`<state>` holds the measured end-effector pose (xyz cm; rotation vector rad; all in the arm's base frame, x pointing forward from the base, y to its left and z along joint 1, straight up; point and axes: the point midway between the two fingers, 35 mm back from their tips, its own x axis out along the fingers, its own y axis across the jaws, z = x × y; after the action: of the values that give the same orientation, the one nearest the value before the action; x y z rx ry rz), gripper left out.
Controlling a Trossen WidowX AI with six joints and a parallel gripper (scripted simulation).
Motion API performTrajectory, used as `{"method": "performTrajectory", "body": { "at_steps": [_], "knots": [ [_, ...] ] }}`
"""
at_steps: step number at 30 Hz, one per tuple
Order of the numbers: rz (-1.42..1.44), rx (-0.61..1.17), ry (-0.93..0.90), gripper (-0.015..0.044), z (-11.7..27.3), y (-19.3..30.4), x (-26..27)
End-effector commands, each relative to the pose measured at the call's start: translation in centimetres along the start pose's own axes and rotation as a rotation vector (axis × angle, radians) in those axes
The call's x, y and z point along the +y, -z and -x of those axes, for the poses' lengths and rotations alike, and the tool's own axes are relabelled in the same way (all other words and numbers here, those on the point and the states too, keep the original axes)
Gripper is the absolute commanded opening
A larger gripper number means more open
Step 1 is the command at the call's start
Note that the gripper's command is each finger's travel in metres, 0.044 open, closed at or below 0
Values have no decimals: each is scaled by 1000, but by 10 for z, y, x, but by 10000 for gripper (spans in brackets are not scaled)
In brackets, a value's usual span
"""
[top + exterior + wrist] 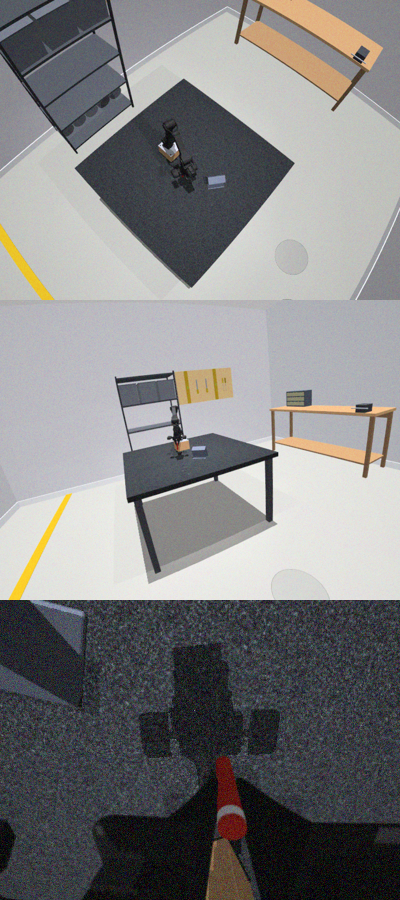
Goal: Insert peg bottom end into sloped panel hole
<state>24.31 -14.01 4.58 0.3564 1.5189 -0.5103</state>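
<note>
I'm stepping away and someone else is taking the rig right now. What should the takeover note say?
Gripper: shut on the red peg, a round one with a pale band near its top end.
Peg: in the grasp above the dark table; whether it is fully off the surface is hard to tell.
Sloped panel: on the table, off to one side of the gripper; its hole is not visible in any view.
Done: peg grasped.
Left: carry to the panel, align with the hole, push to the bottom, release, retreat.
</note>
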Motion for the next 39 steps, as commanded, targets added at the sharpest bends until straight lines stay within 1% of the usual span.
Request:
{"method": "performTrajectory", "body": {
  "at_steps": [1, 39],
  "knots": [
    [1, -6, 21, 0, -1, -2, 3],
    [40, -76, 171, 0, -9, -12, 37]
  ]
}}
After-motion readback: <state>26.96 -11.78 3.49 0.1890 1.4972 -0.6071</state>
